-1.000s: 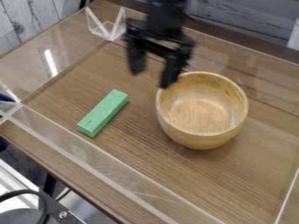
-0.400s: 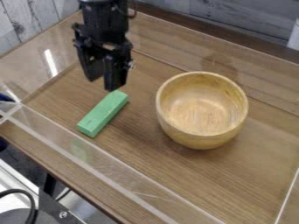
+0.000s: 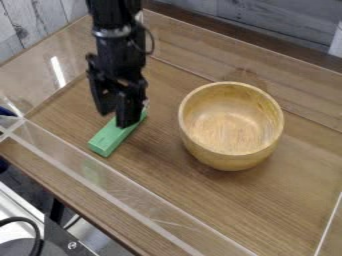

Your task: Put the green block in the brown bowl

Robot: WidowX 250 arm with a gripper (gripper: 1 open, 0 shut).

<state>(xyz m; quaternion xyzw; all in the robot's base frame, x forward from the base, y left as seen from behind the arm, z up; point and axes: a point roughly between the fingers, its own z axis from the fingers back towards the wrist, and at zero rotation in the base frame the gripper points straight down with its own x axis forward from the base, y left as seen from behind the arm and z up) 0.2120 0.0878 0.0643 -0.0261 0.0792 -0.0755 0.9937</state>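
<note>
Green block [image 3: 110, 137]: lies flat on the wooden table [image 3: 54, 90], left of the brown bowl [image 3: 233, 125], apart from it, not in it. Long axis runs diagonal in the camera view, from lower left to upper right. Only its lower-left portion shows; the upper-right end is hidden behind the tool.

Gripper [image 3: 123, 118]: points straight down, directly over the block's upper-right end, fingertips at or just above block level. Jaws part-spread, w/ the block end apparently between them; cannot tell whether the pads touch the block yet. No lift seen, block flat on the table. Judgement: grasp step in hand, block not yet secured.

Key relation: block sits immediately under the gripper, so no sideways approach is left; next comes the squeeze across the block's short width. Only one arm present, so no choice of hand. Bowl lies to the right, near, empty.

Change vs earlier frames: gripper was by the bowl's upper-left rim a sec ago, then above the block's far end; now lower and over the block, jaws narrower than before. Block and bowl unmoved.

Risk: an off-centre pinch at one end may let the bar swing on lift.
</note>
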